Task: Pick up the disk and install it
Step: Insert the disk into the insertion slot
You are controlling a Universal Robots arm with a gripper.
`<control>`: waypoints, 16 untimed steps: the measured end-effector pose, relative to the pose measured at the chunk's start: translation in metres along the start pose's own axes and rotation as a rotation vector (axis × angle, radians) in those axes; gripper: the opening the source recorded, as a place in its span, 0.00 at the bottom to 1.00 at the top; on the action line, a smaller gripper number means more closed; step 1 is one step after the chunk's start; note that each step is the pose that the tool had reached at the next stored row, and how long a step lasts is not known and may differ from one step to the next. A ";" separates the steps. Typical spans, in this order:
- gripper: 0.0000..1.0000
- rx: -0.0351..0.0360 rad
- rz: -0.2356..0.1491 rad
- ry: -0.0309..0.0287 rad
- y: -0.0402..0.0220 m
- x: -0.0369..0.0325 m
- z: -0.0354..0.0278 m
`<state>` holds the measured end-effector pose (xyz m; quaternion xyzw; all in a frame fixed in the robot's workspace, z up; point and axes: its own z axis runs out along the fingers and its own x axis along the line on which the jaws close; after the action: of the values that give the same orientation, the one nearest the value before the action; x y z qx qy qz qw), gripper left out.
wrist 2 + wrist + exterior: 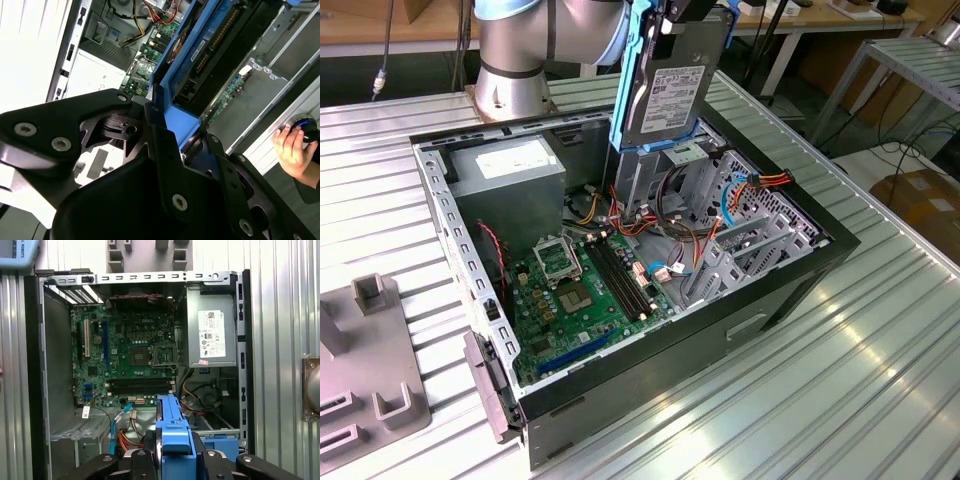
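The end effector is gripping the disk by the top edge of its blue rail, its jaws drawn narrow against the plastic in both wrist views. The disk is hanging on edge in the upper middle of the exterior view, with its white label facing the camera, directly over the drive cage. Holding it upright like this probably lines its narrow edge with the cage's slot, so it can go in from above. Its lower edge is reaching the cage's grey top; whether the two are touching, I cannot tell.

The case is lying on its side on the ribbed desk with the panel off. That is turning the motherboard and the power supply upward and is leaving the cage open to a straight vertical approach. Loose orange and red cables are crowding the cage's base and could be snagged. In the second wrist view, a person's hand is resting on a round control beside the case, seemingly supervising.
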<state>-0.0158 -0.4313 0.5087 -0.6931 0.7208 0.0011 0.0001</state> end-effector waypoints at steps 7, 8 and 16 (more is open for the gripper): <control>0.37 0.0000 0.000 0.0000 -0.0002 0.0000 0.0000; 0.37 0.0000 0.000 0.0000 -0.0002 0.0000 0.0000; 0.37 0.0009 0.000 0.0005 -0.0007 0.0061 0.0004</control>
<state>-0.0153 -0.4374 0.5083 -0.6932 0.7208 0.0006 0.0002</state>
